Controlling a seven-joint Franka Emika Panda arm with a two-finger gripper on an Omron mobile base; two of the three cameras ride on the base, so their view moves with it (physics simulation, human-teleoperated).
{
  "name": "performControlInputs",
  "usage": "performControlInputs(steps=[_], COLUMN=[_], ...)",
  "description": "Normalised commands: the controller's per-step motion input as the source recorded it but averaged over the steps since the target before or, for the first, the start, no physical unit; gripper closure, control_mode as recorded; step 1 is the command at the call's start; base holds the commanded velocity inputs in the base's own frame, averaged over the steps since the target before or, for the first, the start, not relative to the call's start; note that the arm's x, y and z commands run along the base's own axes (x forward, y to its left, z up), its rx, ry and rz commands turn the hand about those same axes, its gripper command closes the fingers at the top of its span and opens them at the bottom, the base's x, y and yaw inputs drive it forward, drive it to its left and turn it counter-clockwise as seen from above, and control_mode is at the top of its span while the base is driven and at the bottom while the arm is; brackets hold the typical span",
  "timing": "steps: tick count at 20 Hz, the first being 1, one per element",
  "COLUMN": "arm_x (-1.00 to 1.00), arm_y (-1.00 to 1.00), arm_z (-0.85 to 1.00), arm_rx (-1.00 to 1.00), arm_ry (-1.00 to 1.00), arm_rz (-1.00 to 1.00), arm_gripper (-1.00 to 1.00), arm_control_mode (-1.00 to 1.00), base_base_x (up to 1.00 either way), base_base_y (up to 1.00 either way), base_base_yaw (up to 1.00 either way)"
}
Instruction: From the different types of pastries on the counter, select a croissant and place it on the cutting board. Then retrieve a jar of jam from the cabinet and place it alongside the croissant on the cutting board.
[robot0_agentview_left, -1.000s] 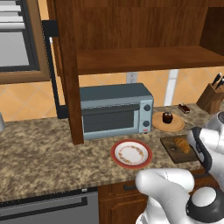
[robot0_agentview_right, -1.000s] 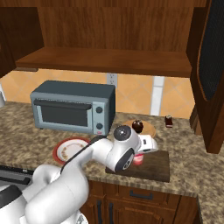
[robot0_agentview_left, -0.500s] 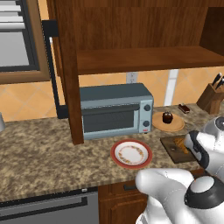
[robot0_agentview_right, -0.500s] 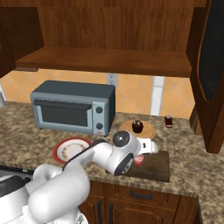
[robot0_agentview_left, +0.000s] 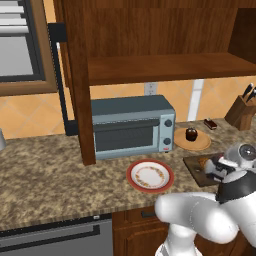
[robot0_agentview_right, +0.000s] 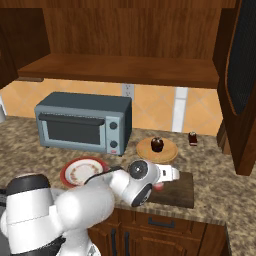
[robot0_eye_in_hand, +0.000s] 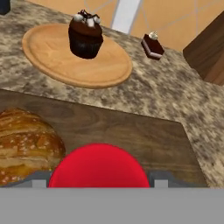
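Note:
The croissant (robot0_eye_in_hand: 24, 142) lies on the left part of the dark cutting board (robot0_eye_in_hand: 144, 135), golden-brown and ridged. My gripper (robot0_eye_in_hand: 99, 181) is shut on the jar of jam (robot0_eye_in_hand: 98, 166), whose red lid sits between the fingers just above the board, right of the croissant. From the right base view the gripper (robot0_agentview_right: 164, 183) hangs low over the cutting board (robot0_agentview_right: 177, 192) with the reddish jar (robot0_agentview_right: 159, 187) under it. In the left base view the croissant (robot0_agentview_left: 202, 162) shows on the board (robot0_agentview_left: 194, 172) beside my hand. The cabinet shelf (robot0_agentview_left: 160, 67) above is bare.
A chocolate cupcake (robot0_eye_in_hand: 86, 35) stands on a round tan wooden plate (robot0_eye_in_hand: 57, 61) behind the board. A cake slice (robot0_eye_in_hand: 152, 46) sits on the granite counter (robot0_eye_in_hand: 175, 87). A red-rimmed plate (robot0_agentview_left: 150, 175), a grey toaster oven (robot0_agentview_left: 130, 127) and a knife block (robot0_agentview_left: 242, 110) stand around.
My hand has shifted a little over the cutting board and settled slightly lower with the jar still held. Nothing else has moved.

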Motion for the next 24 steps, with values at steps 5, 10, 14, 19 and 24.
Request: performControlInputs(steps=[5,10,14,19,24], arm_x=[0.53,0.14,-0.01,-0.59,-0.69], arm_y=[0.0,-0.09,0.0,-0.12,-0.03], arm_z=[-0.42,-0.58,-0.67,-0.65,-0.61], arm_rx=[0.0,0.0,0.0,0.0,-0.06], arm_ry=[0.0,-0.01,-0.03,-0.05,-0.1], arm_rz=[-0.03,0.0,0.0,0.0,0.0], arm_gripper=[1.0,1.0,-1.0,-1.0,-1.0], arm_control_mode=[-1.0,-1.0,-1.0,-1.0,-1.0], base_base_x=[0.0,0.0,0.0,0.0,0.0], base_base_y=[0.0,0.0,0.0,0.0,0.0], base_base_yaw=[0.0,0.0,0.0,0.0,0.0])
